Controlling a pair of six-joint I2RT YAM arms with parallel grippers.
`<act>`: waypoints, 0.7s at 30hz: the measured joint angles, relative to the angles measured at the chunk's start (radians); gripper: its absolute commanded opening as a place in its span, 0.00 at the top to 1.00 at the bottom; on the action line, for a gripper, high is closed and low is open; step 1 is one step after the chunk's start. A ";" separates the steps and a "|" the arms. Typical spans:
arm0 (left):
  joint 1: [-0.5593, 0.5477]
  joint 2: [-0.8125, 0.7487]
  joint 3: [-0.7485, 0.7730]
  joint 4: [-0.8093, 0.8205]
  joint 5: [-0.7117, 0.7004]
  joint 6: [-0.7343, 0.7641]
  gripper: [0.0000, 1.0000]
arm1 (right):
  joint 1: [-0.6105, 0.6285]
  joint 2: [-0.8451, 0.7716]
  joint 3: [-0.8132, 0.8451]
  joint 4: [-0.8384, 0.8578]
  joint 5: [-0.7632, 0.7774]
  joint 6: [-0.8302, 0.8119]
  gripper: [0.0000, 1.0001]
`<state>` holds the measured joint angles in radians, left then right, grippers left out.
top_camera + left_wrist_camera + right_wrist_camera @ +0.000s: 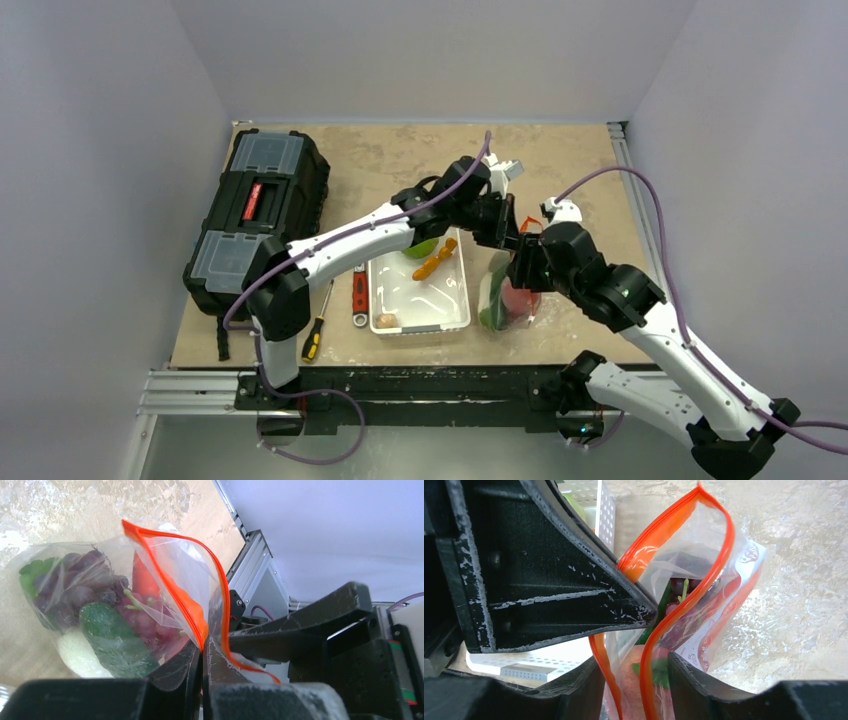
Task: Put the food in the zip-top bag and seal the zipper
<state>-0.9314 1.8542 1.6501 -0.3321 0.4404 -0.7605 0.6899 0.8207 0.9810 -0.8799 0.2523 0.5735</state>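
Observation:
The clear zip-top bag (503, 297) stands upright just right of the white tray (462, 300). In the left wrist view the bag (165, 560) holds purple grapes (80, 587), a green cucumber (112, 635), a white radish (80, 652) and leafy greens (32, 572). My left gripper (202, 652) is shut on the red-orange zipper (190, 605) partway along one side of the mouth. My right gripper (634, 667) is open, its fingers straddling both zipper strips (719, 575), which stand apart. A pinkish piece (631, 680) and grapes (681, 587) show inside. An orange carrot (435, 262) lies in the tray.
A green piece (420, 248) and a small beige piece (387, 321) also lie in the tray. A red-handled wrench (359, 295) and a yellow-handled screwdriver (318, 325) lie left of the tray. A black toolbox (260, 215) stands at the far left.

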 measured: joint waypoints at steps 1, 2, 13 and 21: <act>0.000 0.007 0.010 -0.002 0.000 -0.004 0.93 | 0.009 0.005 0.000 0.000 0.015 0.002 0.68; 0.000 0.013 0.021 -0.005 0.000 -0.007 0.90 | 0.016 0.010 0.000 0.000 0.027 0.003 0.77; 0.002 -0.078 -0.034 -0.017 -0.064 0.038 0.32 | 0.026 -0.027 -0.010 0.040 0.051 0.028 1.00; 0.002 -0.386 -0.195 -0.027 -0.164 0.153 0.25 | 0.026 -0.079 -0.051 0.082 0.074 0.106 1.00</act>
<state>-0.9298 1.4685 1.4555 -0.3592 0.2768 -0.6075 0.7162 0.7418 0.9298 -0.7975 0.3260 0.6792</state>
